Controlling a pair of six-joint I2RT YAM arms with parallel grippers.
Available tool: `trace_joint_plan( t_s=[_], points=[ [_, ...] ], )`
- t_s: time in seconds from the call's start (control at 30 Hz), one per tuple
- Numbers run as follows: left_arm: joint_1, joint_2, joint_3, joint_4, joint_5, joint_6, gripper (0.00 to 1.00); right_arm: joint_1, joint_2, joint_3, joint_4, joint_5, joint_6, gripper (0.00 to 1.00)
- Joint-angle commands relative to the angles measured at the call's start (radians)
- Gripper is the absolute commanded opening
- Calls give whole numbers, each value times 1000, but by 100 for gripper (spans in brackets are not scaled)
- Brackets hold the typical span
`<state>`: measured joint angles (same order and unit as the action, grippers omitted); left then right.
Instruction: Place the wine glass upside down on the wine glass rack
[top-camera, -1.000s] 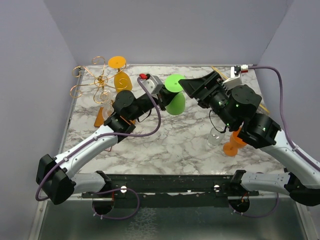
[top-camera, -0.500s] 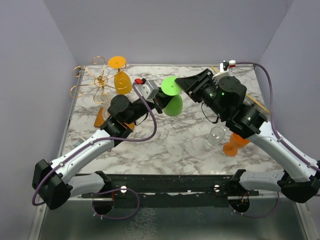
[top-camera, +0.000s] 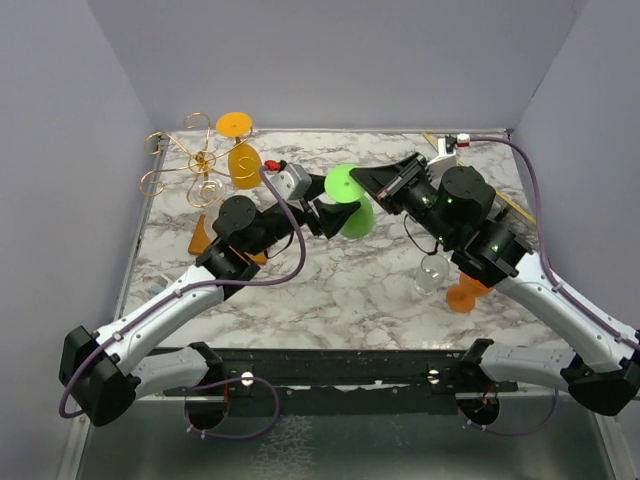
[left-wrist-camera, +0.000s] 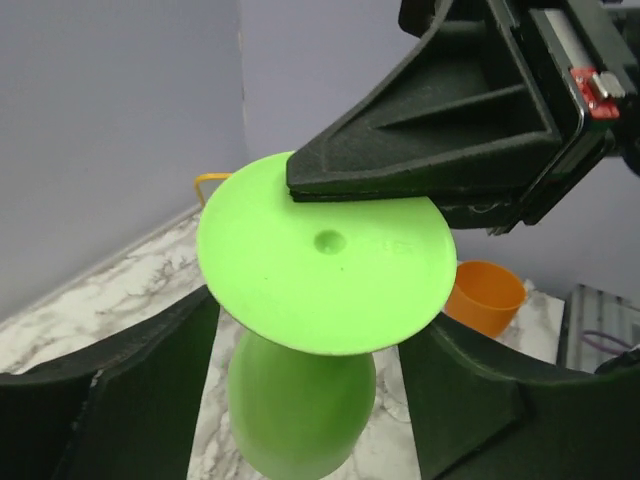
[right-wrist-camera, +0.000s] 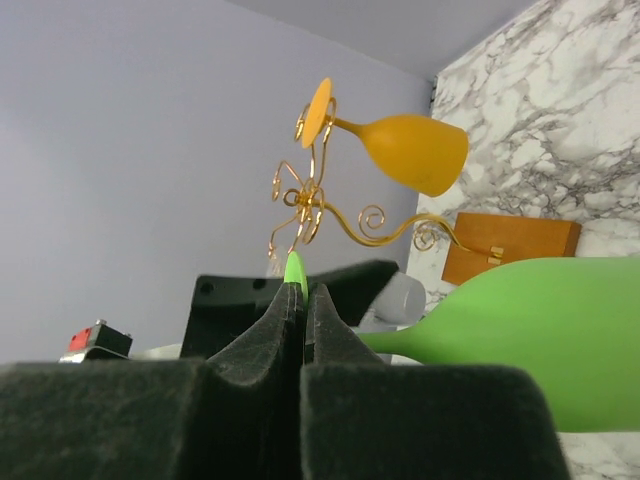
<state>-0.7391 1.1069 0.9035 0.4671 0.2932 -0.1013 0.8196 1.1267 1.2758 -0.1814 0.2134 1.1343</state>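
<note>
A green wine glass hangs in the air above the mid table, foot uppermost and bowl below. My right gripper is shut on the rim of its round foot; the right wrist view shows the green edge pinched between the jaws. My left gripper is open around the stem, and its fingers stand clear of the bowl on both sides. The wine glass rack, gold wire on a wooden base, stands at the far left.
An orange glass hangs upside down on the rack, also seen as the orange glass from the right wrist. A clear glass and another orange glass stand under the right arm. Grey walls enclose the table.
The right gripper has shut on the green glass's foot. The left gripper, which was shut on the glass, has opened. The glass has shifted slightly.
</note>
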Motion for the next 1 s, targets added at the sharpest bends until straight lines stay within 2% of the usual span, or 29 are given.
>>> trace_joint_plan(
  t_s=[0.0,0.1,0.27,0.47,0.6,0.87,0.97],
  points=[
    [-1,-37,52,-96,-60,-206,77,-13,-51,-54,31,25,-13,1],
    [-1,-41,55,-97,3,-416,84,-29,-74,-75,49,25,-25,1],
    [1,-60,68,-153,-63,-752,83,-45,-107,-105,75,17,-48,1],
    [23,-5,144,-219,18,-933,80,-50,-157,-162,116,8,-67,1],
    [55,33,204,-255,66,-968,72,-51,-180,-184,119,9,-70,1],
    [112,88,225,-228,206,-1053,40,-51,-209,-221,139,11,-75,1],
    [115,107,250,-264,256,-1035,35,-51,-209,-226,156,4,-86,1]
  ],
)
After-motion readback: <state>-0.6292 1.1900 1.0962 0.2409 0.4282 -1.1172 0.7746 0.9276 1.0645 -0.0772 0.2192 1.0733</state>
